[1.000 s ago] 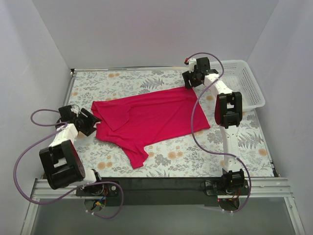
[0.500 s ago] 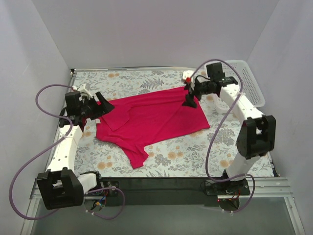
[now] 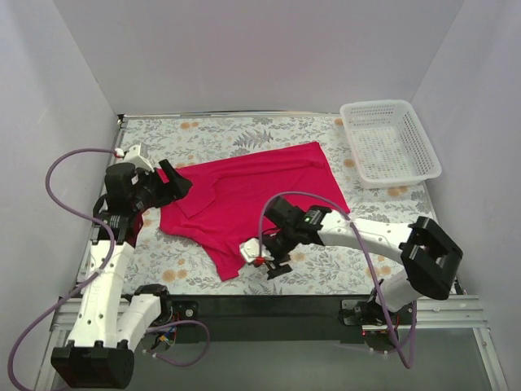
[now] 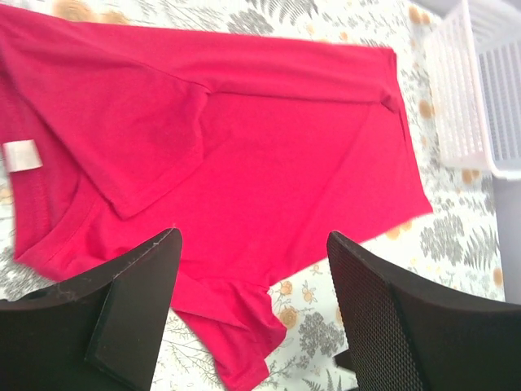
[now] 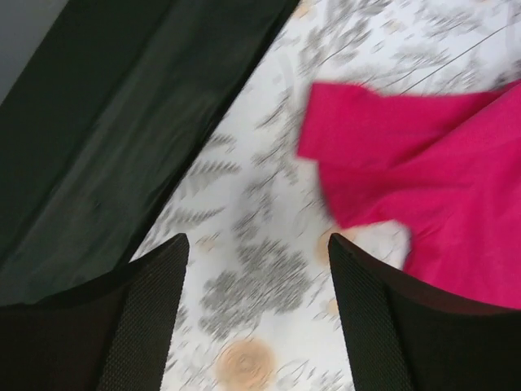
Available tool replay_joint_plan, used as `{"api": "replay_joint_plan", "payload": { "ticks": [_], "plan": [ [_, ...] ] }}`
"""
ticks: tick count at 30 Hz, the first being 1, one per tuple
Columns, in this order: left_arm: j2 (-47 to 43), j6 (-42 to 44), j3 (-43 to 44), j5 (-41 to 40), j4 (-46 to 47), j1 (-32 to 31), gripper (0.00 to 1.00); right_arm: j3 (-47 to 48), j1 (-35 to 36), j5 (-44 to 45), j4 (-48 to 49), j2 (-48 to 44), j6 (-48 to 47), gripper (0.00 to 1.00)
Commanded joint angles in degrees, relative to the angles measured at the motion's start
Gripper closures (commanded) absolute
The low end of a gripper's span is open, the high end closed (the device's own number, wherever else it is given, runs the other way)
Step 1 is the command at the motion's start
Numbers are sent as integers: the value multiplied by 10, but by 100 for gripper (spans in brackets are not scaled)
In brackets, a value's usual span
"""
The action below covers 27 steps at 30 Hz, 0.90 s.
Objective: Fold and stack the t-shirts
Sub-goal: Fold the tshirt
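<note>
right arm (image 3: 366, 235) swung to wrinkly magenta t-shirt (image 3: 252, 191)

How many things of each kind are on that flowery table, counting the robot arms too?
t-shirt: 1
basket: 1
arms: 2, the left arm and the right arm
Total: 4

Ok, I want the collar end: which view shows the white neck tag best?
The left wrist view: the neck tag lies sharp and unblocked by the collar of the t-shirt. In the top external view I cannot make it out. The blurred right wrist view shows only a corner of red cloth.
</note>
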Motion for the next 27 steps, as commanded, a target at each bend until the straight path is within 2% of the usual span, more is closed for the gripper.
{"api": "replay_joint_plan", "payload": {
  "ticks": [1,5,7,11,16,22,27],
  "plan": [
    [-38,-28,-14,-83,-49,-1,33,78,59,92,135,67,151,37],
    [-57,-17,-21,-66,-65,-1,30,124,88,114,171,137,271,46],
    [-52,-7,-13,-56,-75,-1,30,111,88,131,205,137,322,47],
    [-32,-13,-16,-35,-81,-1,30,76,86,154,231,114,337,47],
    [-28,-70,-51,11,-72,-1,33,58,89,131,251,128,372,48],
    [-60,-77,-95,60,-78,-1,35,46,89,101,255,134,407,51],
    [-67,-74,-84,56,-83,-1,35,28,88,132,298,138,506,54]
  ]
}}
